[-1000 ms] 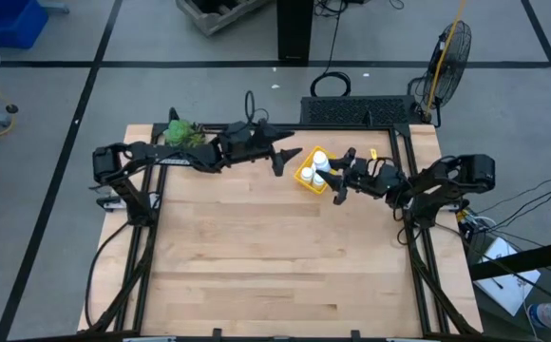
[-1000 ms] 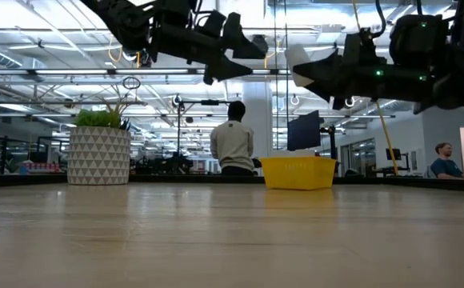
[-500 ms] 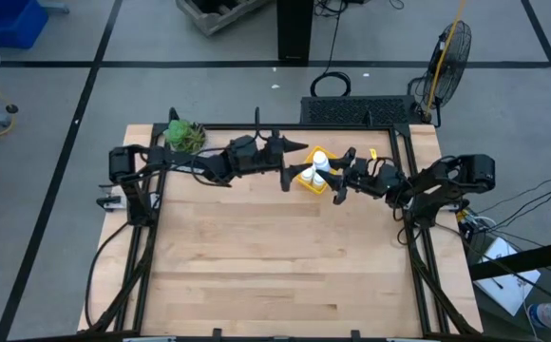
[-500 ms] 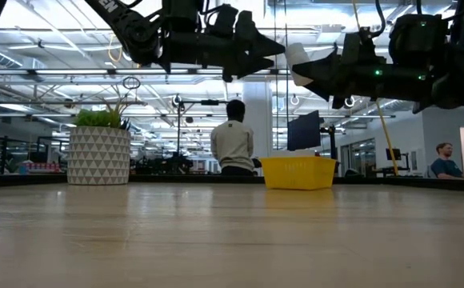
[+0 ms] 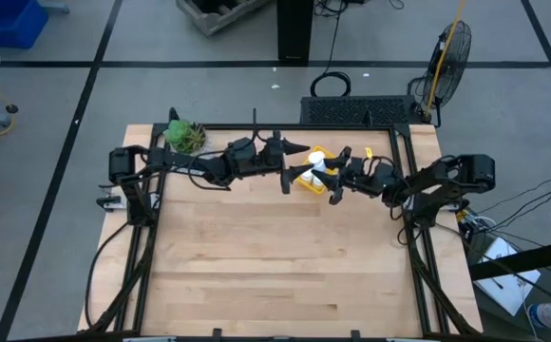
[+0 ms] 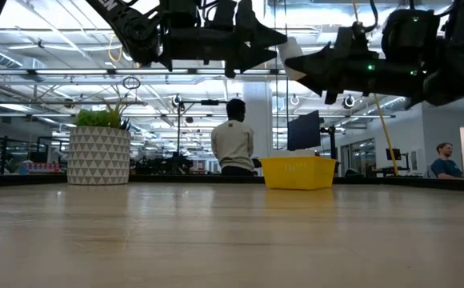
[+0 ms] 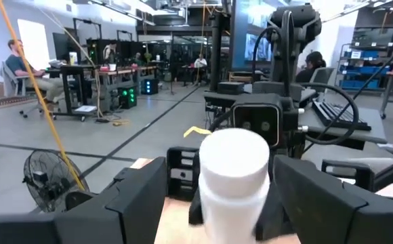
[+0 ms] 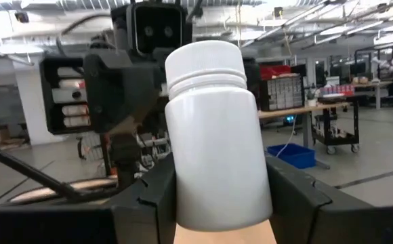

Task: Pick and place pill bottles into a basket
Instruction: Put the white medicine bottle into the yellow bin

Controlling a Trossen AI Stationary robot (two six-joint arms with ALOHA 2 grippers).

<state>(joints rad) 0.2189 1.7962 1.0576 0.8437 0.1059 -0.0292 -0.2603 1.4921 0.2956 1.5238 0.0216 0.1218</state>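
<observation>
A white pill bottle (image 8: 213, 135) with a white cap is held by my right gripper (image 8: 217, 203) above the yellow basket (image 5: 305, 178). It also shows in the high view (image 5: 319, 167) and the low view (image 6: 290, 50). My left gripper (image 7: 234, 203) is open, facing the right one. Its two fingers stand on either side of the same bottle (image 7: 234, 169), with a gap on each side. The basket rests on the table near its far edge (image 6: 298, 173). Other bottles stand in the basket. My right gripper pinches the lower part of the bottle's body (image 8: 213, 196) between its two fingers. The fingers come about level from the table's right side. The bottle stands roughly upright, cap up and slightly tilted, lifted clear above the basket.
A white patterned pot with a green plant (image 6: 99, 156) stands at the table's far left corner (image 5: 184, 135). People sit and stand in the room beyond the table. The near half of the wooden table (image 5: 275, 266) holds nothing.
My left gripper has gone toward the table's right edge, up to the bottle, and its open fingers now stand around it. My right gripper has shifted a little toward the left gripper, still holding the bottle.
</observation>
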